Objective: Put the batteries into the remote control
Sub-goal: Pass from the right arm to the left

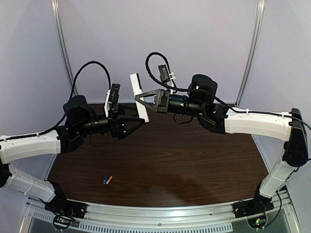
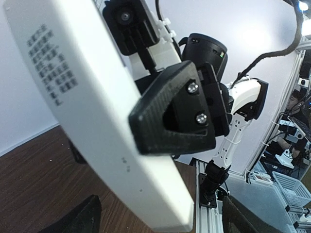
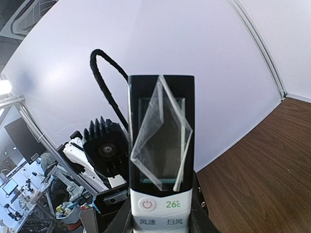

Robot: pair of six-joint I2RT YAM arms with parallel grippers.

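Remote control (image 1: 134, 83) hangs near-upright, pinched mid-length by right gripper (image 1: 142, 100); left gripper (image 1: 136, 125) gapes just beside its lower end; batteries (image 1: 108, 179) lie well below it on the table (image 1: 194, 165), nearer left arm.

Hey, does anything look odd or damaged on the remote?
Yes: on the remote control, the clear cover on its front sticks up twisted instead of lying flat, as if peeling loose.

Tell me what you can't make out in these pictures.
- The batteries: top view, too small to tell their ends apart.
- Back of the remote: left wrist view, a finger of the right gripper covers its middle; battery slot unseen.
- The remote's lower half: right wrist view, cut off at the bottom edge.
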